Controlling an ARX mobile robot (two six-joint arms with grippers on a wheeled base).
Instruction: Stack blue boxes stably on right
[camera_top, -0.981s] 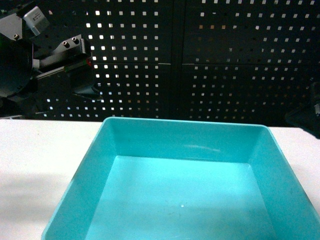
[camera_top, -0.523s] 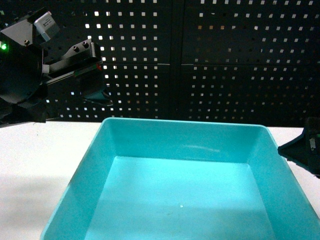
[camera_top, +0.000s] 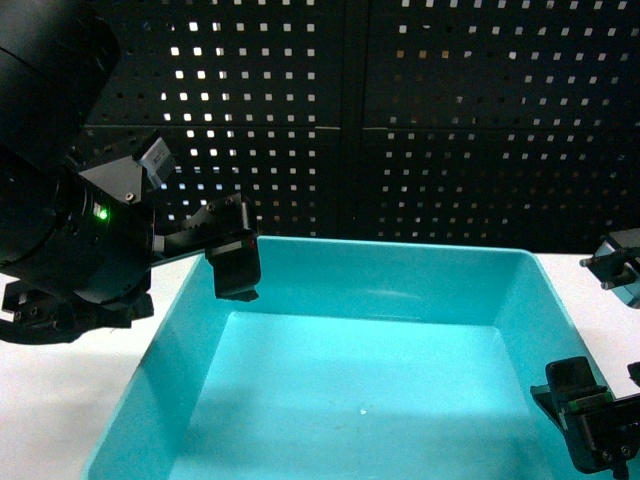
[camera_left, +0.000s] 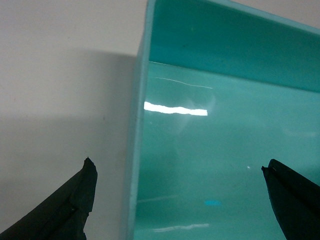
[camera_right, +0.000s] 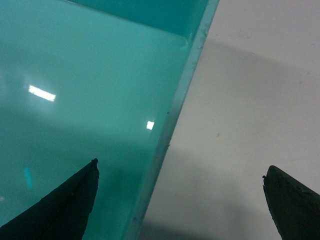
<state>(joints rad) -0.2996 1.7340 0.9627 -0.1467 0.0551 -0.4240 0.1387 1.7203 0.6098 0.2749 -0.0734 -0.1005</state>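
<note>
Both my arms have swung in over the last second. The left gripper (camera_left: 180, 200) now straddles the left rim of the box (camera_top: 360, 380), fingers spread wide, one outside over the table (camera_left: 60, 90), one inside. The right gripper (camera_right: 180, 200) straddles the right rim the same way, fingers also released. The box sits empty in the near centre of the table. I judge a two-handed lift toward the right comes next.

Box (camera_top: 360, 380): on worktop (camera_top: 60, 290), before pegboard (camera_top: 450, 120);
Left gripper (camera_left: 180, 200): straddling box's left wall;
Right gripper (camera_right: 180, 200): straddling its right wall
</note>
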